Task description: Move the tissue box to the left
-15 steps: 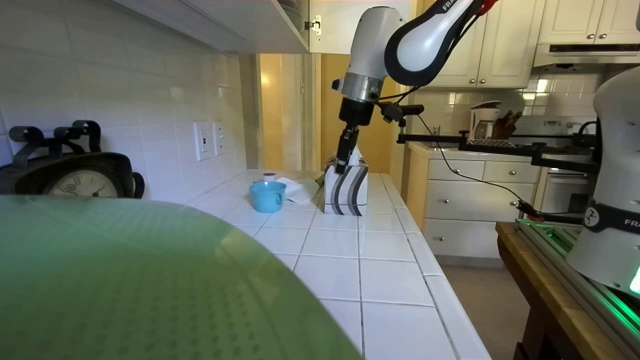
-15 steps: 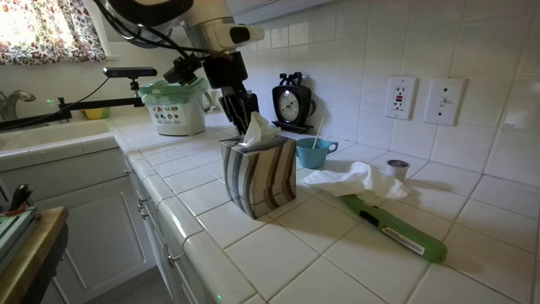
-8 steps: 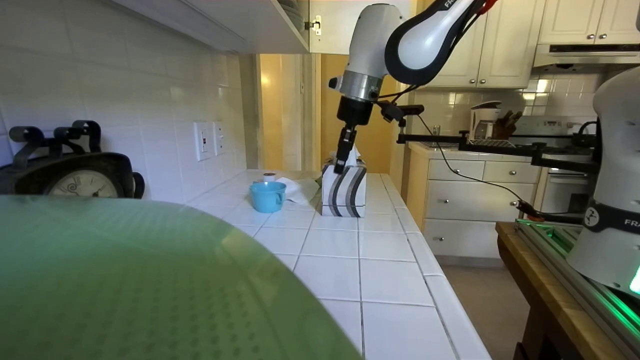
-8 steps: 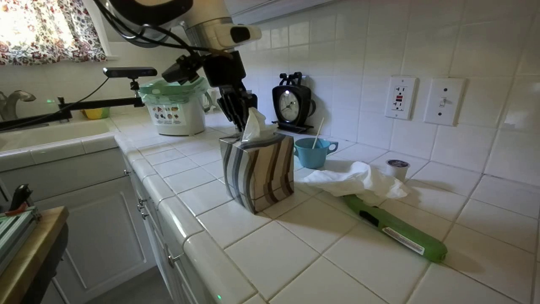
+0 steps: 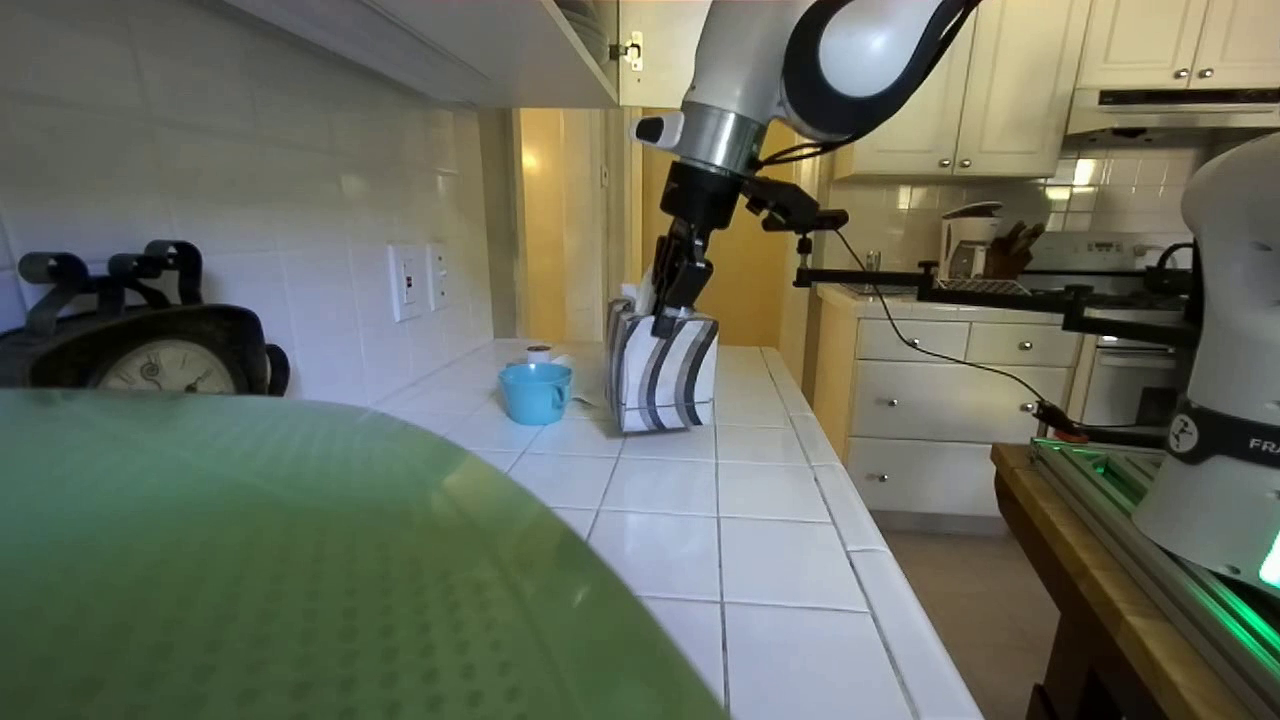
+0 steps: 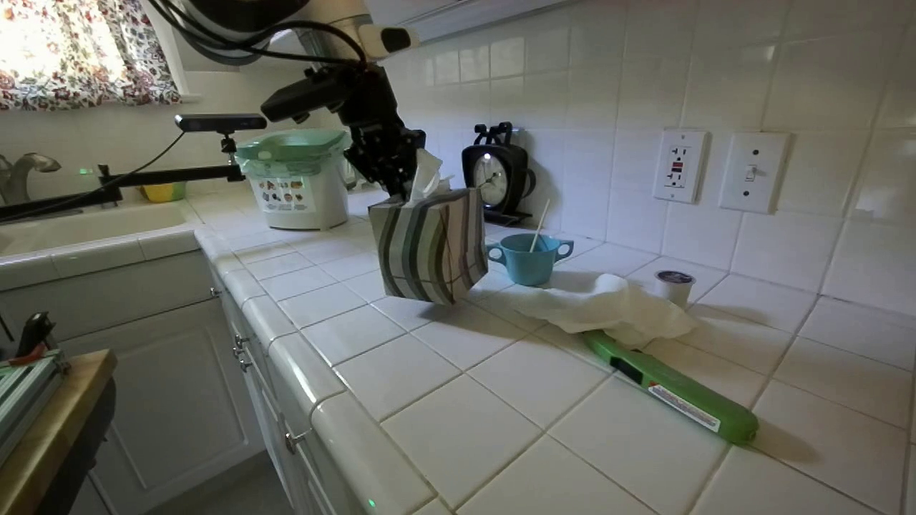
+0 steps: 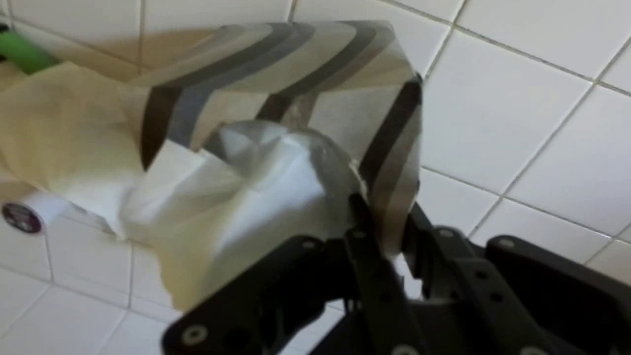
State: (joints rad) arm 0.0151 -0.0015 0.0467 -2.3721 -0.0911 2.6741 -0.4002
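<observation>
While the tissue box (image 6: 428, 250) tips: I note it leaning over the countertop (image 6: 494, 429), where half a second ago it stands upright; in an exterior view it now sits deeper in the scene, nearer the clock (image 6: 491, 179).
Near bottom corner: raised, as I read the shadow (image 6: 440, 313) beneath it; whether the whole underside is off the surface I cannot tell.
Gripper (image 7: 388, 212): clenched on one top edge of the box, fingers (image 7: 361, 217) on both faces of that edge in the wrist view; I take it to bear part of the weight.
Blue cup (image 6: 531, 261): its box-side handle, mostly hidden half a second ago, now shows; a gap separates cup and box in an exterior view.
Leftward move: begun, I judge; reckoned from the robot base (image 5: 1225, 360), the shift runs the wanted way. Set-down not yet done.
Off-centre grip: may let the box swing or its edge crease; I favour a low, slow carry, well away from the cup, then levelling it before release.
</observation>
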